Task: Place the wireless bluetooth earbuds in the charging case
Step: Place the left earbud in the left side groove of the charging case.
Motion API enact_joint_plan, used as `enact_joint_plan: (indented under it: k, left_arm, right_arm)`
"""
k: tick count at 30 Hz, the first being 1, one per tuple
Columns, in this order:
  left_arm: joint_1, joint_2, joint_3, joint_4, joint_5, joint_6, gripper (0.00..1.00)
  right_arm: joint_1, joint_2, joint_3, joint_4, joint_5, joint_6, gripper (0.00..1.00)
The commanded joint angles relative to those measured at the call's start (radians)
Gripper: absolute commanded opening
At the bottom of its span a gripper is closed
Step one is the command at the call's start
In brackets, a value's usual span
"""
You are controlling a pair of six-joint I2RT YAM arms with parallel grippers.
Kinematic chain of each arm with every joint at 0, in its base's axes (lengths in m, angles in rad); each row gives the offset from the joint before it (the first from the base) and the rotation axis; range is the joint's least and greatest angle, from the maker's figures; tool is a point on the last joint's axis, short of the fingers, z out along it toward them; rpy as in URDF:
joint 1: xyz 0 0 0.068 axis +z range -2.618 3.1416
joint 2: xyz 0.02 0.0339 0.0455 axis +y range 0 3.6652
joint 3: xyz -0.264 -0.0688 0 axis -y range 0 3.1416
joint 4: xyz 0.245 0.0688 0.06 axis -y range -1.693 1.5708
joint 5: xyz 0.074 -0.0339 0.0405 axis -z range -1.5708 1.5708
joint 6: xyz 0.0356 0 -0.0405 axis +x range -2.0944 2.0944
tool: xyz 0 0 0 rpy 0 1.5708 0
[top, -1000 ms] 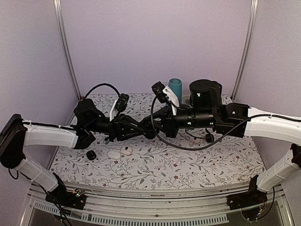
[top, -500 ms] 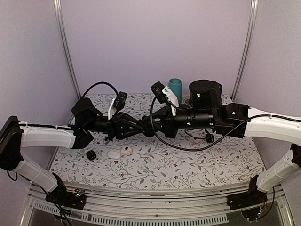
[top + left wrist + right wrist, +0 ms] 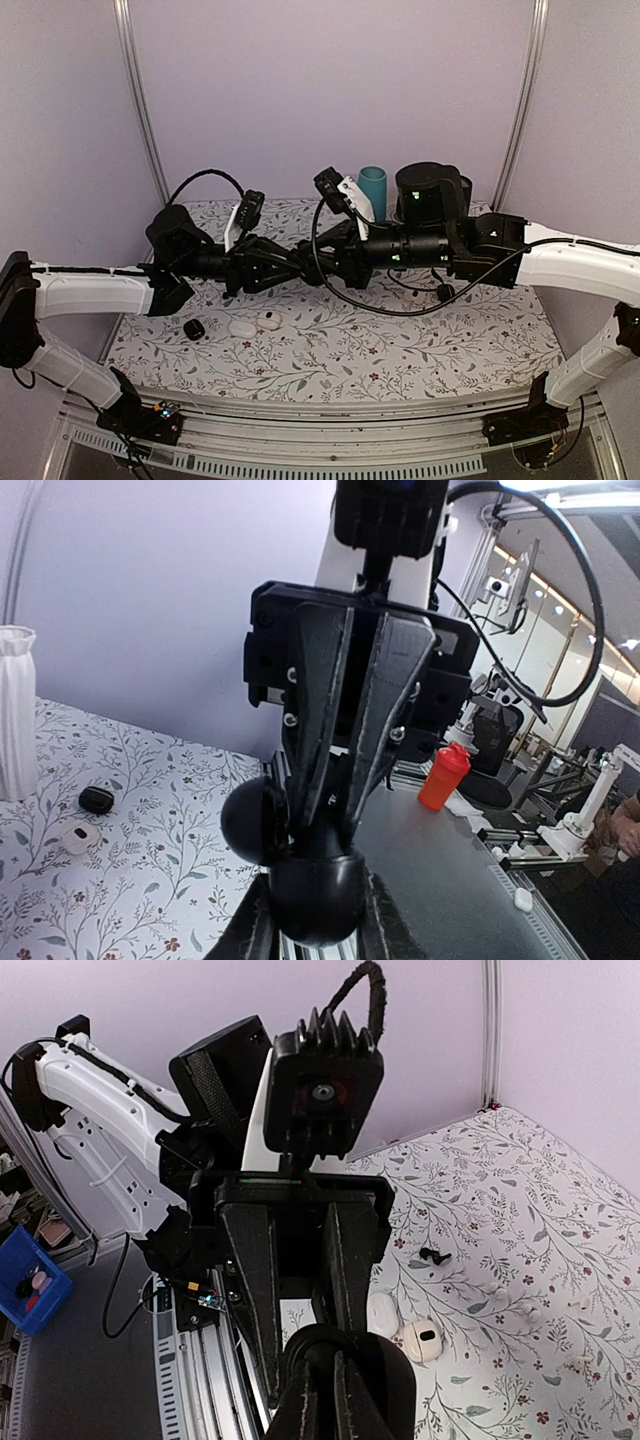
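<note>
**Two-arm meeting above the tabletop (image 3: 400, 350).** The left hand (image 3: 315, 932) pinches the black charging case (image 3: 315, 885), a glossy rounded shell, by its flanks. It holds the case in mid-air over the middle of the tabletop. The right hand (image 3: 322, 1400) meets it tip to tip, fingers pressed together with their ends at the case. Whether a bud sits between those fingers we cannot tell. We cannot make out the earbuds in any view; they may lie hidden where the two hands meet.

Both forearms stretch almost level and roughly in line, wrists facing one another, well above the surface.

We judge each earbud to be light, rigid and slick, and small enough to pop out of a pinch or roll away. We would take it across its broadest part, with the fingertips only and slight force. The case is equally smooth and is best clamped low on its body, leaving the mouth free.

A plain white case (image 3: 242, 327), a white case with a dark spot (image 3: 268, 320) and a small black item (image 3: 193, 328) lie on the tabletop's left side.
</note>
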Motion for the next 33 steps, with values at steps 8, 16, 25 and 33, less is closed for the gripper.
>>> enact_joint_plan:
  k: [8, 16, 25, 33]
  left_arm:
    - [-0.016, -0.058, 0.019, 0.017, -0.054, 0.053, 0.00]
    - [-0.005, -0.055, -0.008, 0.014, -0.090, 0.059, 0.00]
    - [0.001, -0.050, -0.018, 0.014, -0.102, 0.056, 0.00]
    - [0.003, -0.043, -0.013, 0.015, -0.107, 0.053, 0.00]
  right_arm:
    - [0.017, 0.011, 0.012, -0.061, 0.048, 0.004, 0.18]
    - [0.017, -0.015, 0.033, -0.053, 0.061, 0.010, 0.26]
    - [0.014, -0.061, 0.035, -0.037, 0.088, 0.017, 0.29]
    - [-0.006, -0.114, 0.005, 0.000, 0.085, 0.045, 0.33]
